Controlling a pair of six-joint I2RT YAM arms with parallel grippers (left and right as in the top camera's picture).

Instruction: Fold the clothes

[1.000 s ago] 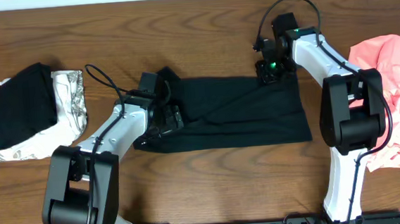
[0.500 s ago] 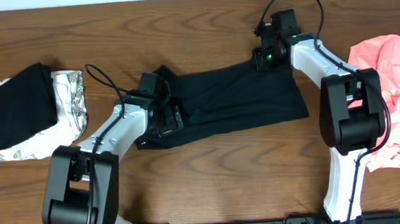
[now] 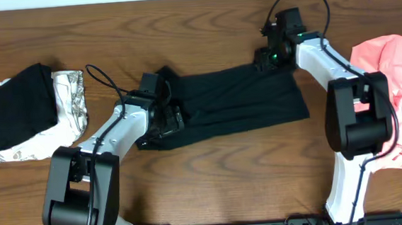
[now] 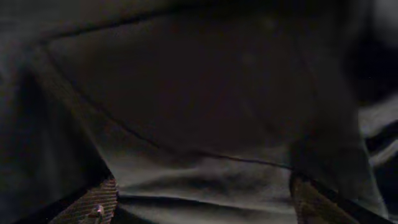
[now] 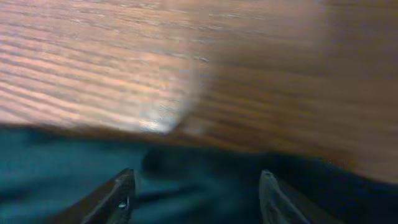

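The right gripper (image 3: 266,57) sits at the far right corner of the black shirt (image 3: 236,103). Its wrist view shows the two fingers (image 5: 121,193) set somewhat apart with the dark hem lying between them and bare wood of the table (image 5: 186,62) just beyond. They do not pinch the cloth. From this gripper the shirt runs away to the left and toward the robot, its long axis lying across the table from one arm to the other, the right end a little farther back. At the other end the left gripper (image 3: 171,116) is down on the bunched left edge, jaws wide apart in its own view, with black cloth filling everything between and above them. The next fold likely turns on that far corner, and the right arm is the nearer one to it. Only the overhead shows the layout — the shirt's whole outline, the black garment (image 3: 19,104) stacked on the white grey-patterned one (image 3: 74,100) well off to the left, and the salmon-pink one (image 3: 399,99) heaped at the right edge; the wrist views give only the cloth at the fingers.
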